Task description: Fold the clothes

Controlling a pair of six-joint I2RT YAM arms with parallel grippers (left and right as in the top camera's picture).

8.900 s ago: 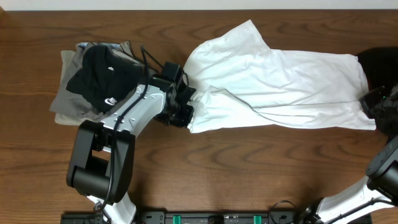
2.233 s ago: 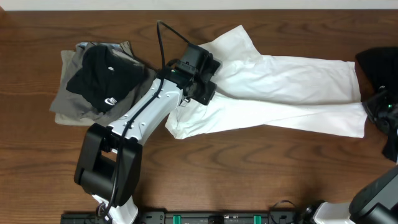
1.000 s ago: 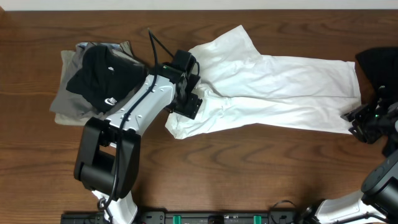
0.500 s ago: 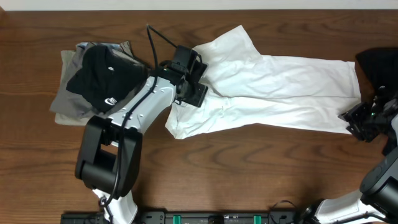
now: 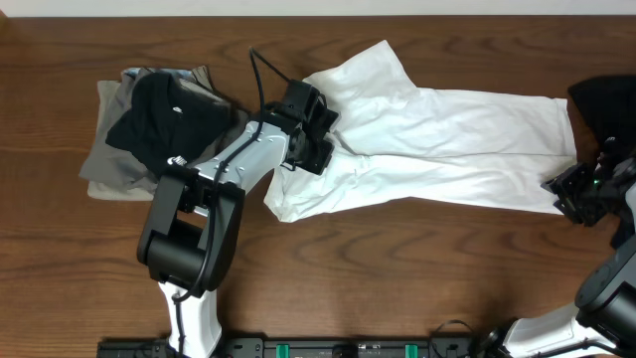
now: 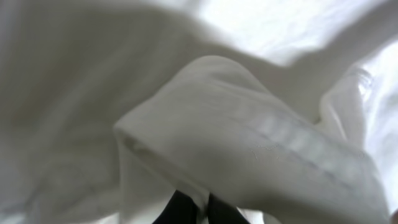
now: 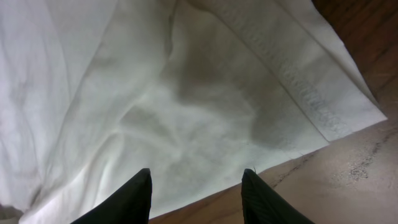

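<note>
A large white T-shirt point(image 5: 447, 144) lies crumpled across the middle and right of the wooden table. My left gripper point(image 5: 316, 149) sits at its left part, shut on a fold of the white fabric point(image 6: 249, 137); the left wrist view shows the two dark fingertips point(image 6: 198, 211) pinching cloth. My right gripper point(image 5: 568, 191) hovers open over the shirt's lower right hem point(image 7: 298, 81), its fingers point(image 7: 196, 196) spread above the hem edge and bare wood. A stack of black, grey and khaki clothes point(image 5: 149, 129) lies at the left.
A black garment point(image 5: 606, 99) lies at the far right edge. A black strip point(image 5: 397, 268) runs along the front. A black cable point(image 5: 260, 70) loops above the left arm.
The left gripper has shifted slightly right and has just closed on the shirt fold. The right gripper has stayed at the shirt's lower right corner. The shirt's outline is about the same.
</note>
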